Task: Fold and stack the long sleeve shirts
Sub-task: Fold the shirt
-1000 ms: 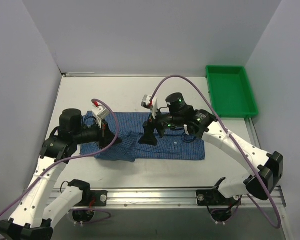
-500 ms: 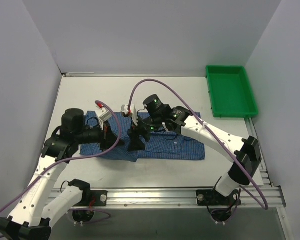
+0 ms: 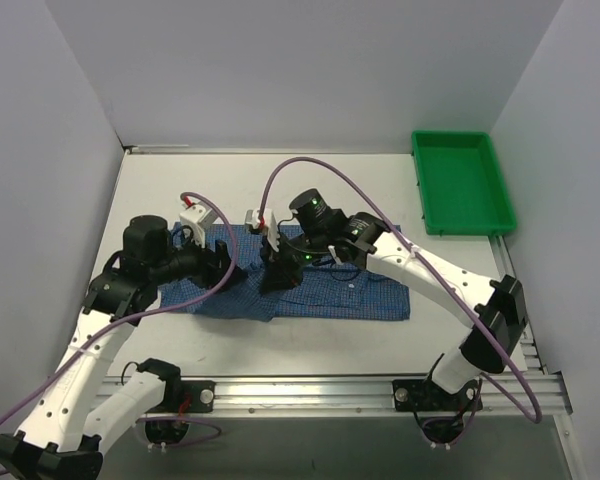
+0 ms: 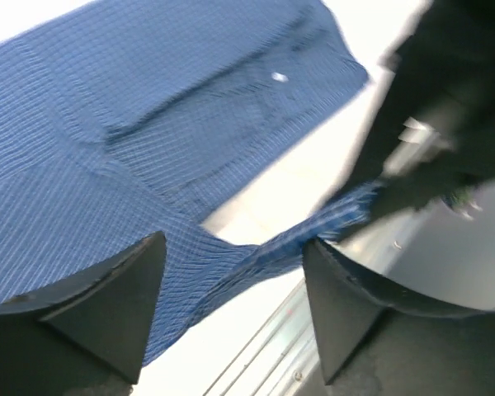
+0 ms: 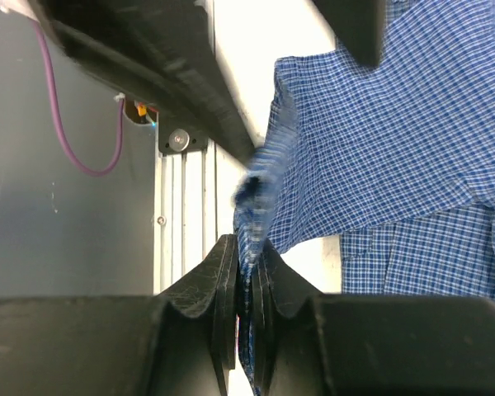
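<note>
Blue checked shirt (image 3: 365, 295) lies spread across the middle of the bench (image 3: 280, 190), long side running left to right, mostly flat, with some rumpling at its left end where both arms meet. From the top I see the left pincer (image 3: 223, 262) high over the shirt's left part and the right pincer (image 3: 277, 275) just beside it, reaching in from the right and pointing down at the cloth. The left wrist view shows the left pincer (image 4: 231, 322) open: its fingers (image 4: 91, 313) stand well apart with nothing clamped, and the shirt (image 4: 148, 124) is below with a small white button (image 4: 278, 77) showing. In that same view a narrow strip of cloth lifts off toward the dark tip of the right pincer (image 4: 379, 194). The right wrist view shows the right pincer (image 5: 243, 289) closed tight on a thin fold of the shirt (image 5: 379, 148), the fabric squeezed between both pads and trailing up out of them. A purple cable (image 5: 74, 140) and the metal rail (image 5: 186, 206) at the bench's near edge sit off to the side there. Green tray (image 3: 460, 185) sits at the far right corner of the bench, well apart from the shirt. I see only one shirt.
</note>
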Controlling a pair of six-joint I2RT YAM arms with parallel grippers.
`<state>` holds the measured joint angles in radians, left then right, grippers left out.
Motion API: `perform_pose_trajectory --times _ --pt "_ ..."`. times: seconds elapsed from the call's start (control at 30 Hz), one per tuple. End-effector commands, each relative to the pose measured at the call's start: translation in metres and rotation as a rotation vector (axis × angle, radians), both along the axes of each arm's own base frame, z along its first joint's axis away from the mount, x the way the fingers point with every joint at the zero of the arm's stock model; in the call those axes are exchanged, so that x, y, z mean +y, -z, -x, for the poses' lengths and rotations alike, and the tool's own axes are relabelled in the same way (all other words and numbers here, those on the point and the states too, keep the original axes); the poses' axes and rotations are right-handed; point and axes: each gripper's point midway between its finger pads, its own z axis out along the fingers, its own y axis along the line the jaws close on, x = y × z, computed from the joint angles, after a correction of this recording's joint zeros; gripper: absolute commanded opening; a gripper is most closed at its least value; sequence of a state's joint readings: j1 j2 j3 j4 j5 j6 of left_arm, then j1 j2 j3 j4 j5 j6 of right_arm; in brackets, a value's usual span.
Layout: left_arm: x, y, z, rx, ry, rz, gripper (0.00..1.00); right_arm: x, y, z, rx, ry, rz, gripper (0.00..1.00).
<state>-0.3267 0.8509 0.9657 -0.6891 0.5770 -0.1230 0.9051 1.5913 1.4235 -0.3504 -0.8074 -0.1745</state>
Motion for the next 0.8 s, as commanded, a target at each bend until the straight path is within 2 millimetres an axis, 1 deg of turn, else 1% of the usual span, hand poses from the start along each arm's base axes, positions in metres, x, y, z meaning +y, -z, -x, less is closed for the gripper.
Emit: perform_pose_trajectory --times 0.0,0.03,0.07,0.1,0.13,0.17,0.2,0.23,0.27,0.3,0.33,0.37,0.4,0.43,0.47,0.5,0.57,0.6,0.63,0.67,0.7,0.77 --pt "0.024 -0.043 -0.032 -0.163 -0.226 -0.011 0.81 -0.005 -0.041 0.004 -0.045 0.024 -0.073 0.0" --pt "0.033 -0.048 -0.038 -0.182 -0.292 -0.018 0.84 -0.005 -0.043 0.005 -0.046 0.027 -0.076 0.0" --pt "0.04 -0.058 -0.039 -0.217 -0.339 -0.013 0.87 -0.004 -0.048 0.007 -0.037 0.024 -0.086 0.0" --pt "0.047 -0.062 -0.04 -0.232 -0.382 -0.017 0.9 -0.005 -0.052 0.009 -0.031 0.02 -0.096 0.0" --pt "0.054 -0.064 -0.041 -0.239 -0.427 -0.015 0.91 -0.004 -0.055 0.014 -0.021 0.006 -0.104 0.0" --pt "0.071 -0.072 -0.043 -0.276 -0.526 -0.027 0.91 -0.003 -0.06 0.019 -0.009 -0.01 -0.118 0.0" --pt "0.078 -0.074 -0.043 -0.286 -0.57 -0.027 0.93 -0.003 -0.062 0.022 -0.001 -0.015 -0.12 0.0" --pt "0.087 -0.078 -0.043 -0.298 -0.628 -0.022 0.93 -0.001 -0.064 0.03 -0.002 -0.032 -0.123 0.0" --pt "0.104 -0.085 -0.041 -0.328 -0.716 -0.021 0.95 0.001 -0.064 0.035 -0.002 -0.04 -0.122 0.0" --pt "0.113 -0.086 -0.04 -0.332 -0.773 -0.014 0.96 0.003 -0.063 0.038 -0.004 -0.042 -0.117 0.0" --pt "0.121 -0.087 -0.039 -0.341 -0.818 -0.017 0.95 0.007 -0.062 0.05 -0.001 -0.069 -0.113 0.0" --pt "0.129 -0.089 -0.036 -0.349 -0.863 -0.016 0.96 0.009 -0.062 0.056 0.003 -0.083 -0.112 0.0" --pt "0.144 -0.085 -0.036 -0.346 -0.95 -0.035 0.96 0.012 -0.063 0.061 0.007 -0.087 -0.109 0.0" --pt "0.156 -0.083 -0.033 -0.345 -1.014 -0.054 0.97 0.017 -0.063 0.075 0.008 -0.12 -0.108 0.0" --pt "0.156 -0.08 -0.032 -0.332 -1.017 -0.054 0.98 0.02 -0.064 0.08 0.005 -0.131 -0.108 0.0" --pt "0.163 -0.079 -0.031 -0.331 -1.056 -0.061 0.97 0.023 -0.065 0.083 -0.004 -0.137 -0.11 0.0" --pt "0.167 -0.072 -0.029 -0.319 -1.083 -0.065 0.98 0.028 -0.064 0.087 -0.007 -0.137 -0.104 0.0" --pt "0.17 -0.071 -0.029 -0.32 -1.101 -0.068 0.97 0.031 -0.06 0.084 -0.005 -0.126 -0.093 0.0" --pt "0.171 -0.071 -0.028 -0.32 -1.107 -0.069 0.97 0.036 -0.061 0.074 -0.028 -0.083 -0.087 0.0" --pt "0.172 -0.068 -0.029 -0.317 -1.111 -0.075 0.97 0.038 -0.057 0.067 -0.04 -0.055 -0.073 0.0" --pt "0.173 -0.067 -0.028 -0.316 -1.113 -0.078 0.97 0.042 -0.052 0.058 -0.048 -0.026 -0.061 0.0" --pt "0.174 -0.065 -0.029 -0.313 -1.119 -0.089 0.97 0.046 -0.051 0.036 -0.055 0.059 -0.051 0.0"
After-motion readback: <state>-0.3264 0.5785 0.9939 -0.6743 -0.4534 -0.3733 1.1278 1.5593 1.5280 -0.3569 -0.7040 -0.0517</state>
